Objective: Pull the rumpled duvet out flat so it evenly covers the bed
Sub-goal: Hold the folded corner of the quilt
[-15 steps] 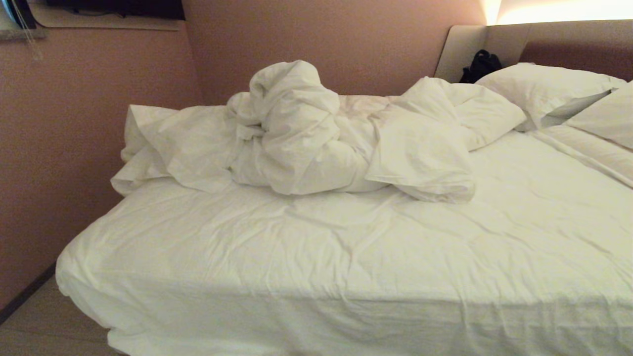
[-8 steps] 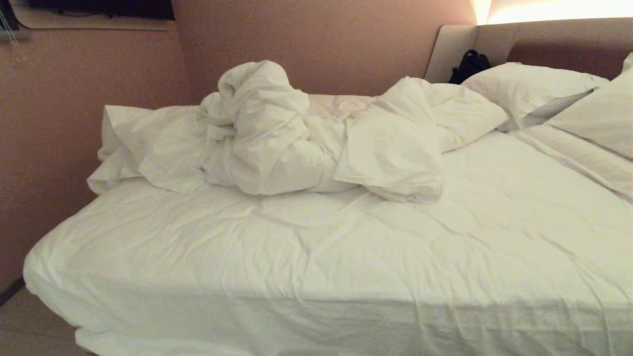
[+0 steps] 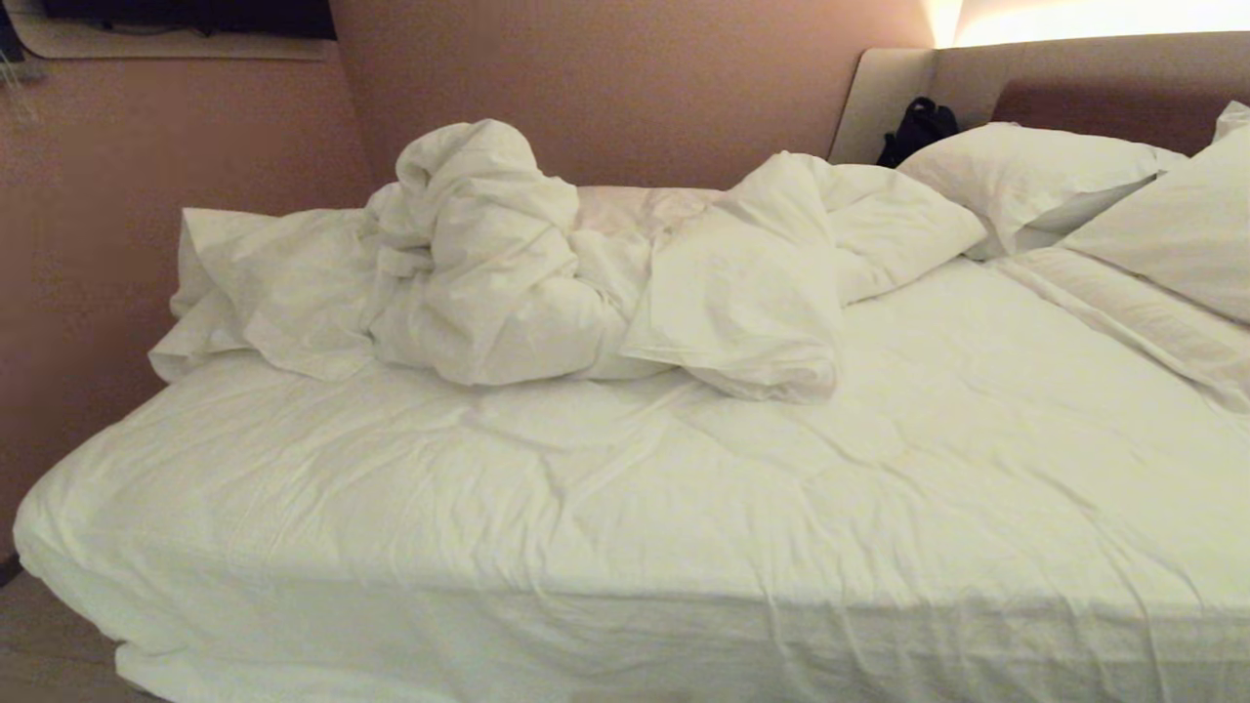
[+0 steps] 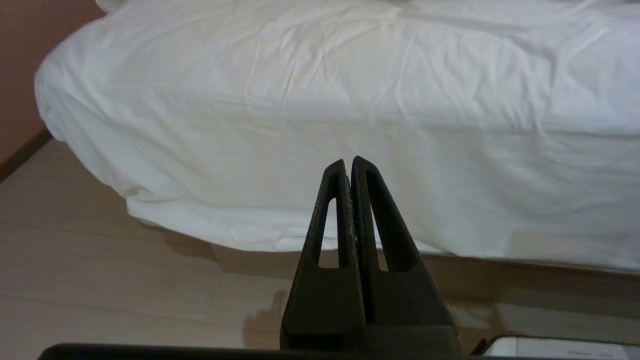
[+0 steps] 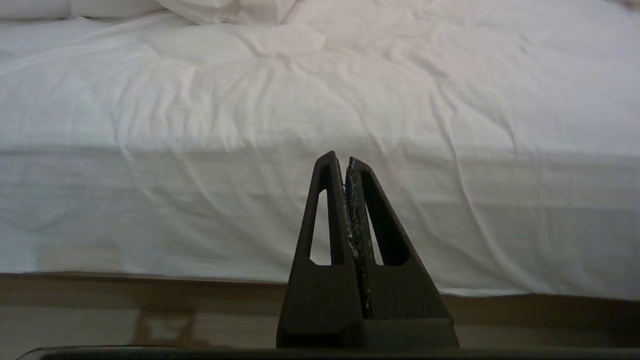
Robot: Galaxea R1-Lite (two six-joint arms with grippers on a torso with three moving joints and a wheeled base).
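Both tools closed, empty, parked low facing the side of the bed (image 3: 293,625): left tool (image 4: 348,165), right tool (image 5: 340,160). Duvet (image 3: 508,283) is bunched in a heap along the far edge by the wall, near the pillows (image 3: 1025,181). Step looks like approach. Get in close, open a tool, pinch a thick fold at the heap's near edge, not the sheet (image 3: 879,488), and pull slow toward the near side.
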